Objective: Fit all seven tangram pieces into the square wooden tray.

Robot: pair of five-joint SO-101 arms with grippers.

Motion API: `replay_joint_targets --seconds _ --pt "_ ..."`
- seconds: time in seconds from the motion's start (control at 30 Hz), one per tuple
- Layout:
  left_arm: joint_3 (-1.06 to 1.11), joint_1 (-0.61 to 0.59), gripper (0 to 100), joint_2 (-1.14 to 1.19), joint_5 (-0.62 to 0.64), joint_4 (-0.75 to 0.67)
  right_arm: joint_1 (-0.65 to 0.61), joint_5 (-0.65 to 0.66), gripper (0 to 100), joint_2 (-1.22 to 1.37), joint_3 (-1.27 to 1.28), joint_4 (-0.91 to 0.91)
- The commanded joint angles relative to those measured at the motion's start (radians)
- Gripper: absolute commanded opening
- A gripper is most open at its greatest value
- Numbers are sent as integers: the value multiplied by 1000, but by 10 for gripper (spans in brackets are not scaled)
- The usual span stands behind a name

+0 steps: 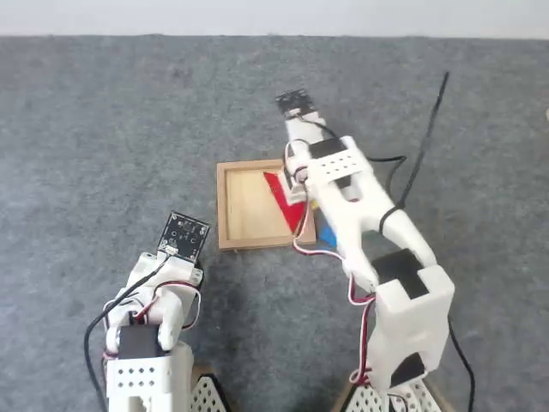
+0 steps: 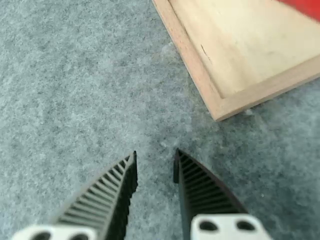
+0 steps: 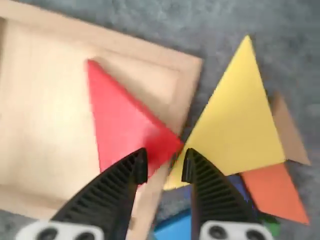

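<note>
Right gripper point(image 3: 165, 152), jaws parted and empty, should probably nudge the red triangle point(image 3: 120, 125) off the wooden tray's rim point(image 3: 186, 92) to lie flat; left gripper point(image 2: 155, 152) parted, empty.

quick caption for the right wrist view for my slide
Right tool open over the red triangle in the wooden tray, one corner on its rim; yellow triangle and orange piece outside.

The right gripper point(image 3: 165, 155) hangs with fingers point(image 3: 125, 185) slightly apart above a corner of the red triangle point(image 3: 125, 125). This triangle lies in the wooden tray point(image 3: 187, 80), overlapping its rim. The yellow triangle point(image 3: 235, 120) lies just outside that rim, beside the orange piece point(image 3: 272, 192).
</note>
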Motion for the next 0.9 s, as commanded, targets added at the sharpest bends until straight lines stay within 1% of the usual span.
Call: replay_joint_targets --seconds 0.0,0.13,0.4,0.5,0.7,0.87 --pt "-8 -5 119 -17 9 8 -51 12 133 -18 -5 -28" --pt "-8 -5 119 -17 9 8 -91 12 133 -16 0 -39" --pt "-8 -5 119 -17 9 8 -99 15 133 -130 48 -42" --pt "-8 -5 119 -17 9 8 -77 17 133 -133 51 -59" --pt "-8 -5 119 -17 9 8 -51 23 133 -39 44 -114" --pt "-8 -5 119 -17 9 8 -111 52 133 58 41 -140"
